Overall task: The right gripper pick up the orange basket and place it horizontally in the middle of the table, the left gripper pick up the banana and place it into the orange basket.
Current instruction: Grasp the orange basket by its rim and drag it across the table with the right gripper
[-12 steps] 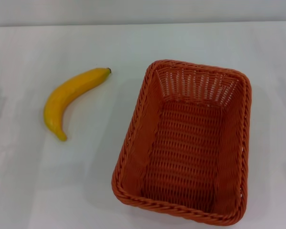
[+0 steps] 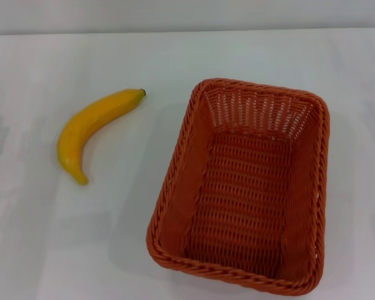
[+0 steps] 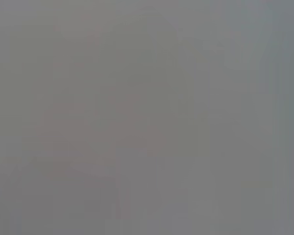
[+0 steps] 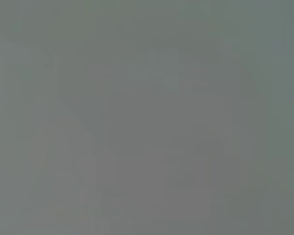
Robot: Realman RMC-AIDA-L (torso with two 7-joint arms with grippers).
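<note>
The orange basket (image 2: 182, 167) stands upright on the white table (image 2: 112, 237) at the centre right of the head view, its long side running from near to far and slightly skewed. It holds nothing. The banana (image 2: 90, 128) lies flat on the table to the basket's left, apart from it, with its dark tip pointing toward the far right. Neither gripper nor arm shows in the head view. Both wrist views show only a plain grey field with nothing to make out.
The table's far edge (image 2: 187, 31) meets a pale wall at the back. The basket's near rim reaches almost to the bottom of the head view.
</note>
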